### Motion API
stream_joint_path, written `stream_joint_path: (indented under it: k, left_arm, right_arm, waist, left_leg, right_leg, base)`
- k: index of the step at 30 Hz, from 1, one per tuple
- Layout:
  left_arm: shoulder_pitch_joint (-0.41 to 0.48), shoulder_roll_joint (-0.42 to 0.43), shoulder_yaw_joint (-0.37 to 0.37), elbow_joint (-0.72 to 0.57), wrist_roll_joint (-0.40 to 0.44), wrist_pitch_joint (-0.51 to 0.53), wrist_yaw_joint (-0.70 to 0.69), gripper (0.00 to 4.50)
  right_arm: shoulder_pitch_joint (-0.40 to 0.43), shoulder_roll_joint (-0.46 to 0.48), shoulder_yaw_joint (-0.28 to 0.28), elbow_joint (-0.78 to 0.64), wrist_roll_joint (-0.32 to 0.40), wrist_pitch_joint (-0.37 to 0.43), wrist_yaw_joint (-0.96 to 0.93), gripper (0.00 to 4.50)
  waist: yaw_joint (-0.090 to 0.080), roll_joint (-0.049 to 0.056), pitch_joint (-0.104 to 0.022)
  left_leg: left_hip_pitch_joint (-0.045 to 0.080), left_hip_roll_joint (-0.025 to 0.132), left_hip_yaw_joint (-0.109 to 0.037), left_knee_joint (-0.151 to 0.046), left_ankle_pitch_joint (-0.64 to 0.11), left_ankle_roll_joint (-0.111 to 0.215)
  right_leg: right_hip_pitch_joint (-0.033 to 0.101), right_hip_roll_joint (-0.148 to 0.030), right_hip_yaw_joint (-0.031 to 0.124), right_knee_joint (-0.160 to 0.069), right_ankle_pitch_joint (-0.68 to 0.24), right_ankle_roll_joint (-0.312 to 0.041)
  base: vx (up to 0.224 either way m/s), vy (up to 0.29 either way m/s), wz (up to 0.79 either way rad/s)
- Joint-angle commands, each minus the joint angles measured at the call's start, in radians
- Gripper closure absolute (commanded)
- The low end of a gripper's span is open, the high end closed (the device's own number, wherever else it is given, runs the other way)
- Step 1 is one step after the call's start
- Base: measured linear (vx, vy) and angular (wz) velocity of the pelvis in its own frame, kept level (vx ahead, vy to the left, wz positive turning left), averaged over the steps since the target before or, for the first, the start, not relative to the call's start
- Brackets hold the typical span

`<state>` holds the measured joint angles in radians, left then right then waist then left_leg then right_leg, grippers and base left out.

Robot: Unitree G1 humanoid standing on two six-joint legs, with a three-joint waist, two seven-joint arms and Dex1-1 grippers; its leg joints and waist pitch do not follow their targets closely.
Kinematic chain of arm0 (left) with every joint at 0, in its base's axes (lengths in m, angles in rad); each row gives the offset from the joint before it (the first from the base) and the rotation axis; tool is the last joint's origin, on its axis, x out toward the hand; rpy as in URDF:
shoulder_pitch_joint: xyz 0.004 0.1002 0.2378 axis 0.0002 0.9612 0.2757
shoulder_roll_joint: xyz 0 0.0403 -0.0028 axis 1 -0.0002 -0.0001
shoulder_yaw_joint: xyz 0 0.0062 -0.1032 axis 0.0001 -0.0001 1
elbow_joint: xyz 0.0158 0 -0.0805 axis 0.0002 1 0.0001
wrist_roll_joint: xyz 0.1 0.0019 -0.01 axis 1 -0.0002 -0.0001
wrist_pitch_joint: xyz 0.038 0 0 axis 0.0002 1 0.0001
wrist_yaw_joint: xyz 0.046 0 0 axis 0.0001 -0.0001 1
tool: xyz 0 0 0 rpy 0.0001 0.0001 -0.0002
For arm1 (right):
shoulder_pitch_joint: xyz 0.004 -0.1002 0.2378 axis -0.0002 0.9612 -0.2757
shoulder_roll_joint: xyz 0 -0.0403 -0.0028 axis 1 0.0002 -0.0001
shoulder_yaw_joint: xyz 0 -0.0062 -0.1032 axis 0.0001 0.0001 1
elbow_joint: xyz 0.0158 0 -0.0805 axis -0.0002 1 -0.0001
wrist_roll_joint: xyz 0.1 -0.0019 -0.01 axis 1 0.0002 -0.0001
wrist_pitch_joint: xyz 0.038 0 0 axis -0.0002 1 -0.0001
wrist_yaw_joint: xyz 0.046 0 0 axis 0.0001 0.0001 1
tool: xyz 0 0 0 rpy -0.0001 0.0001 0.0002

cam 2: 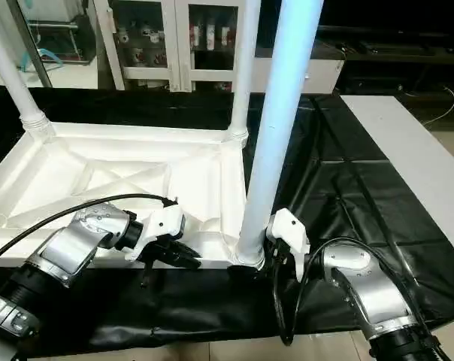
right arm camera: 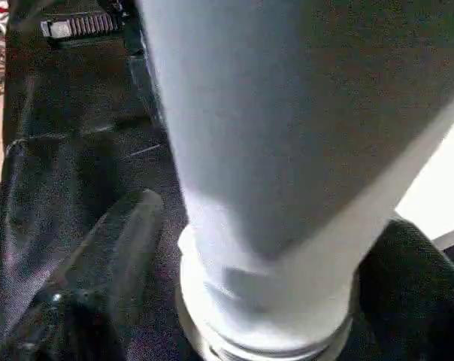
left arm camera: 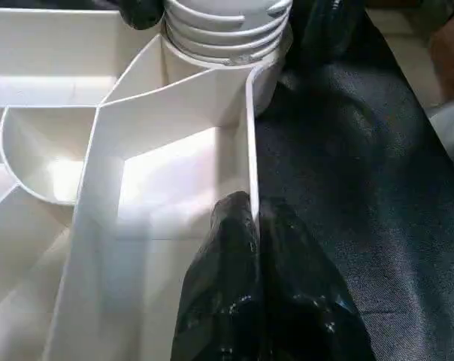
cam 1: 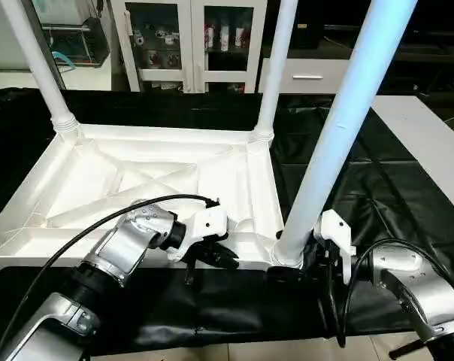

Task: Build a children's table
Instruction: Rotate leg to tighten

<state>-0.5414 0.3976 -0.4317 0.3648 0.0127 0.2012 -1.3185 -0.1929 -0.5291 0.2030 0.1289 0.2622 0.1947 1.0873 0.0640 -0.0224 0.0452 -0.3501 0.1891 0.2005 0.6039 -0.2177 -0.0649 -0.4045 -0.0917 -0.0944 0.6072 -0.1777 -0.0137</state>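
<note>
We saw the white table top (cam 1: 137,180) lying ribbed underside up on black cloth, three legs (cam 1: 340,128) standing in corner sockets.

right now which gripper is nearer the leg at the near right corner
Right. The right gripper sits at the base of the near right leg, a finger either side. The left gripper is off to that leg's left, fingers shut on the table top's near rim.
</note>
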Motion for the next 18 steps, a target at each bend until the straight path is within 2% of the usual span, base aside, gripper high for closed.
stream_joint_path:
  k: [1, 9, 14, 16, 18]
  left_arm:
    - [-0.006, -0.007, -0.033, -0.029, -0.009, -0.014, -0.038, 4.50]
    - [-0.008, -0.006, -0.035, -0.025, -0.010, -0.012, -0.043, 4.50]
    - [-0.008, -0.004, -0.035, -0.027, -0.011, -0.002, -0.051, 4.50]
    - [-0.010, -0.013, -0.030, -0.016, -0.007, 0.000, -0.030, 4.50]
    - [-0.015, -0.030, -0.020, -0.001, -0.003, 0.012, 0.003, 4.50]
  right_arm:
    - [0.000, -0.010, 0.006, -0.014, -0.010, 0.009, 0.009, 1.00]
    - [-0.011, -0.009, 0.006, 0.010, -0.009, 0.000, 0.022, 1.70]
    - [-0.016, 0.002, 0.006, 0.031, -0.011, -0.007, 0.016, 1.77]
    - [-0.032, 0.033, 0.000, 0.067, -0.041, -0.008, -0.058, 1.78]
    - [-0.045, 0.064, -0.007, 0.098, -0.070, -0.013, -0.133, 1.78]
  waist:
    - [-0.002, -0.008, -0.053]
    - [-0.001, -0.008, -0.054]
    - [-0.001, -0.007, -0.054]
    - [-0.002, -0.006, -0.054]
    - [-0.009, -0.005, -0.049]
  left_leg:
    - [0.002, 0.054, -0.025, -0.078, -0.177, 0.056]
    - [0.001, 0.054, -0.025, -0.078, -0.165, 0.058]
    - [0.002, 0.054, -0.025, -0.077, -0.164, 0.059]
    - [0.002, 0.054, -0.025, -0.078, -0.168, 0.057]
    - [0.002, 0.052, -0.027, -0.082, -0.202, 0.040]
  right_leg:
    - [0.049, -0.071, 0.063, -0.078, -0.261, -0.209]
    - [0.050, -0.070, 0.063, -0.076, -0.248, -0.212]
    - [0.050, -0.070, 0.063, -0.075, -0.236, -0.218]
    - [0.050, -0.070, 0.062, -0.075, -0.243, -0.219]
    - [0.046, -0.069, 0.060, -0.084, -0.309, -0.204]
  base:
    - [0.000, 0.000, 0.00]
    - [0.000, 0.000, 0.00]
    - [0.000, 0.000, 0.00]
    - [0.000, 0.000, 0.00]
    - [0.000, 0.000, 0.00]
